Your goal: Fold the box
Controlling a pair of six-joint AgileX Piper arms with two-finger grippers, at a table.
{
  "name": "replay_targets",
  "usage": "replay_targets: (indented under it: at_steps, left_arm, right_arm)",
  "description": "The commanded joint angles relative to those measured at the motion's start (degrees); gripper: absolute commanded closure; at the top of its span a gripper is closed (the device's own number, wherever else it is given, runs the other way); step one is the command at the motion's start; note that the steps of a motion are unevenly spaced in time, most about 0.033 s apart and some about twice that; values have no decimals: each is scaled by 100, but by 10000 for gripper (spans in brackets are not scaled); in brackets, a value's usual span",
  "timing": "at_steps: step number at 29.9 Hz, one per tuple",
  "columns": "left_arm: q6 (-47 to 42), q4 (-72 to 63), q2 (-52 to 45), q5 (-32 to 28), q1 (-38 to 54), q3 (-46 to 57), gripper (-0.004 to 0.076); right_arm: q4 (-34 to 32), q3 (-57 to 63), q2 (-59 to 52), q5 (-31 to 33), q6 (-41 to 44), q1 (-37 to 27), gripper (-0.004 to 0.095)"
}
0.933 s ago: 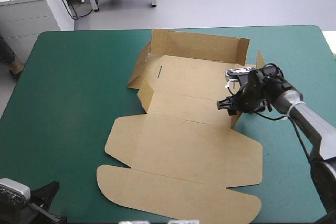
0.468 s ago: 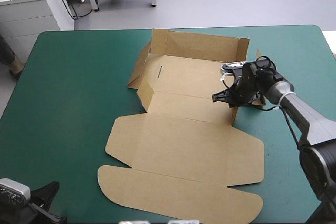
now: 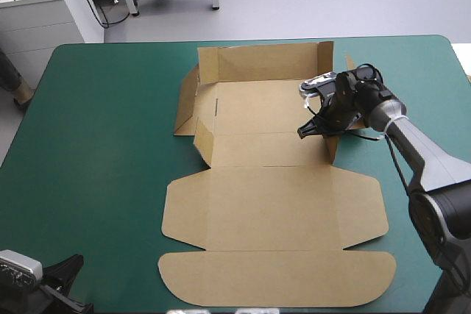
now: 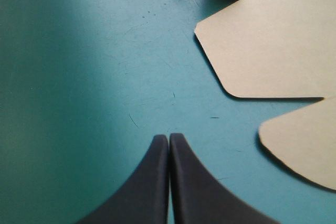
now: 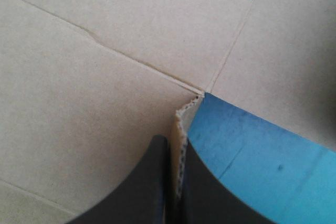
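So the brown cardboard box (image 3: 257, 112), one big cut sheet, is lying roughly mid-table on the teal-green table cover (image 3: 96, 145), a bit toward the right side. The far half is partly set up. The long back wall (image 3: 265, 62) stands along the far side of the base, and the short left side flap (image 3: 203, 140) is raised too, leaning outward as far as I can make out. The near half is dead flat: the wide lid panel (image 3: 274, 204), then the rounded front flap (image 3: 276, 279) close to the table's near edge.

The right gripper (image 5: 175, 145), two curved black fingers, is pinched nearly closed on the box's upright right side wall (image 5: 180, 129), with the corrugated edge showing right between them. The left gripper (image 4: 169, 138) sits at the near left corner, fingers pressed together holding nothing, over bare cover. The rounded flap corners lie ahead of it and off to one side.
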Motion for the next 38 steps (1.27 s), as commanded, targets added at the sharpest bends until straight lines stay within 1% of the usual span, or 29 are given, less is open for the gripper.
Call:
replay_targets:
  at_steps: [1,4,8,12,15,23,28,32,38]
  left_arm:
    - [-51,30,6,-367,20,-119,732]
    - [-51,30,6,-367,20,-119,732]
    - [-51,30,6,-367,20,-119,732]
    - [-51,30,6,-367,20,-119,732]
    - [-51,30,6,-367,20,-119,732]
    - [-51,30,6,-367,20,-119,732]
    - [-51,30,6,-367,20,-119,732]
    - [-34,30,6,-367,20,-119,732]
    - [-21,30,6,-367,20,-119,732]
  right_arm:
    - [103,-879,222,286,-745,-25,927]
    - [263,-1715,796,719,-1225,0,927]
    - [263,-2967,1478,1218,-1752,155,927]
    - [327,-4005,2062,1247,-1961,436,927]
    - [657,-4470,2346,1247,-2332,676,927]
    - [654,-4651,2498,1247,-3289,1366,927]
    - [654,-4651,2498,1247,-3618,1684,927]
    - [679,-4651,2498,1247,-3756,1821,927]
    - [116,-4639,2474,1268,-3811,1862,927]
